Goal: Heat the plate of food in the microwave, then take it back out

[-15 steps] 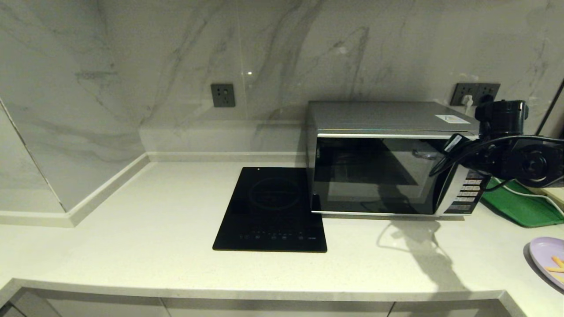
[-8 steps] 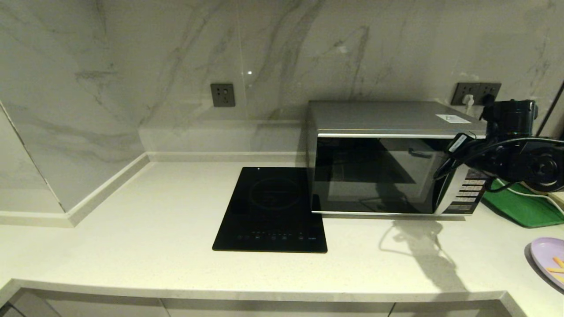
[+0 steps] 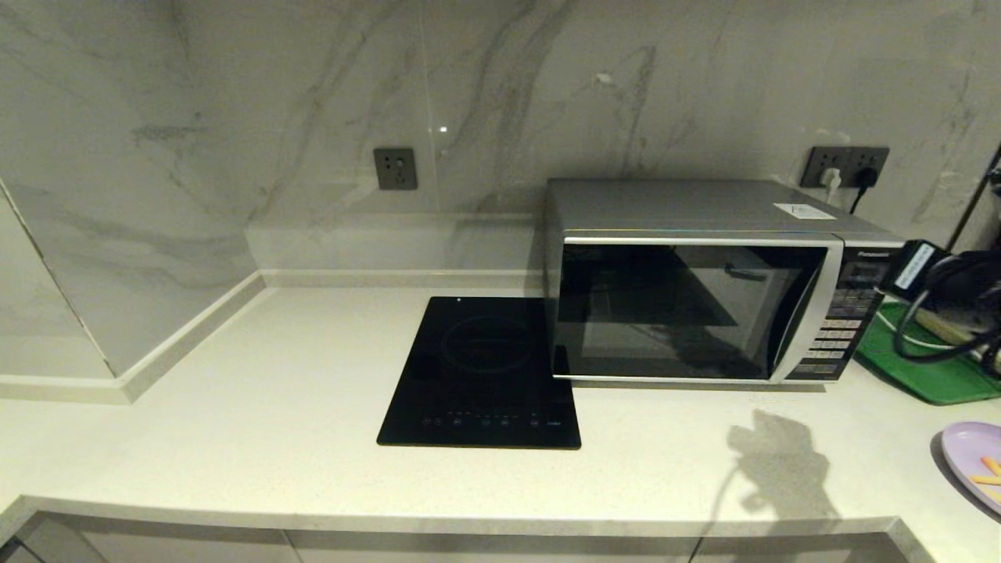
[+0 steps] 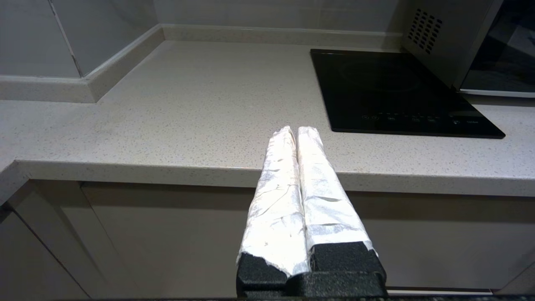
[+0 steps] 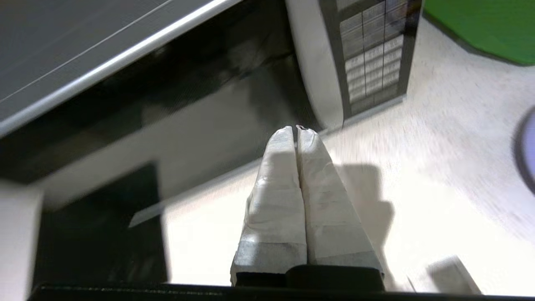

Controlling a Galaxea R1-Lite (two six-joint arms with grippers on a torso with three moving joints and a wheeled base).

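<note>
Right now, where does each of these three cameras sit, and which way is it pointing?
Head view: high on the robot, looking forward and down at the countertop, the induction hob, the microwave and the plate of food; only the right arm shows, at the right edge.
Left wrist view: behind the left gripper, shut, low before the counter's front edge, facing the hob.
Right wrist view: behind the right gripper, shut, above the counter, facing the microwave's door and button panel.
Shared: all three show the microwave and the hob.

Hob left of microwave; tray right; plate nearer front edge.
</note>
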